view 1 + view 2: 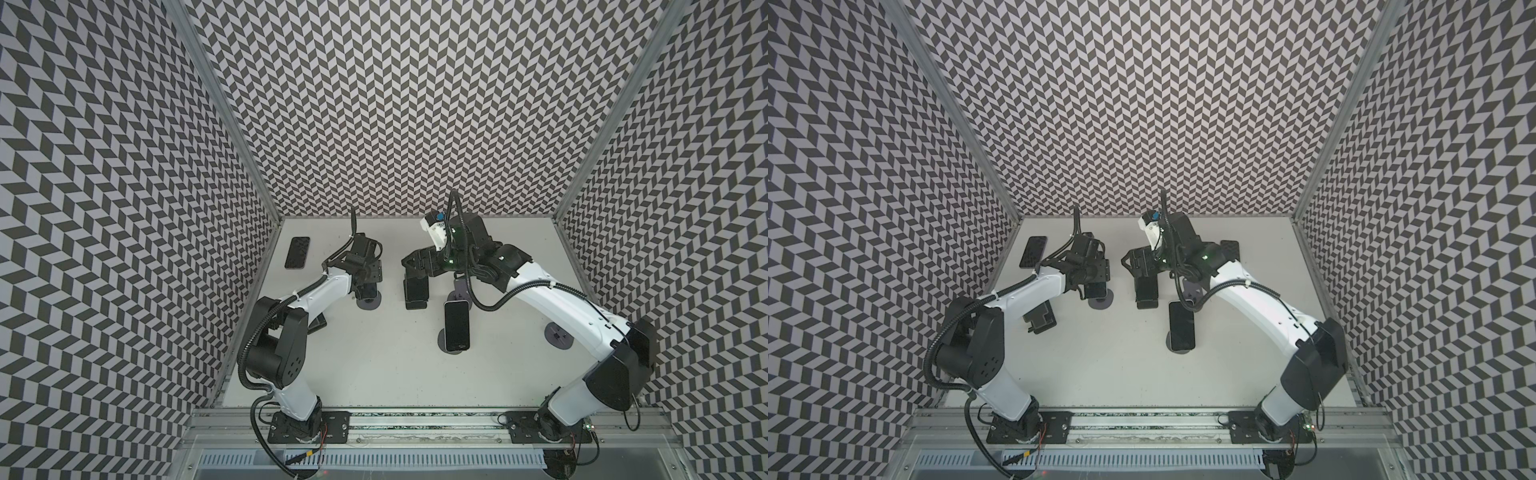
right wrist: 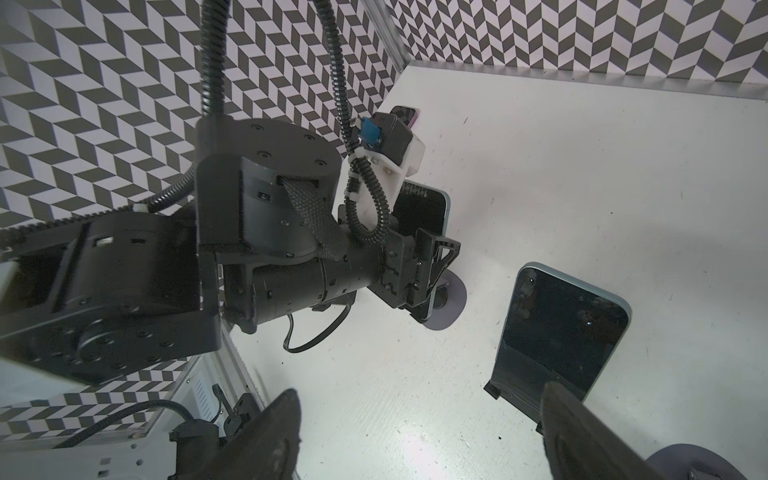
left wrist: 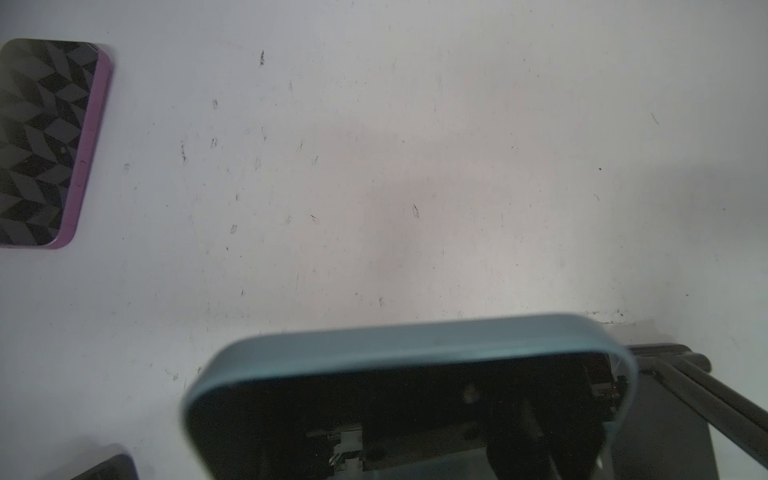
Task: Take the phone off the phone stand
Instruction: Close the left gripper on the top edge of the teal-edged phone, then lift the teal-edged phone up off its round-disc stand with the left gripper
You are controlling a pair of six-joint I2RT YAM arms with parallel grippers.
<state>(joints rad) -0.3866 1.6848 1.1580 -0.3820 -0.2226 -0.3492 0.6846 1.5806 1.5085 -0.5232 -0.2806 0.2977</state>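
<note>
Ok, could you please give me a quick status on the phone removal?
Left end effector around blue-edged phone on its stand, grip unconfirmed. Right end effector open, empty. Nothing blocking the lift.

In the left wrist view the blue-edged phone is blurred and runs off the picture's edge, and the purple-edged phone is likewise cut off.

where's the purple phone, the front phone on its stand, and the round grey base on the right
purple phone [image 1: 297, 252], in a top view, middle of its screen
phone on its stand [image 1: 457, 325], in a top view, middle of its dark screen
round grey base [image 1: 566, 339], in a top view, bare part of the disc
</note>
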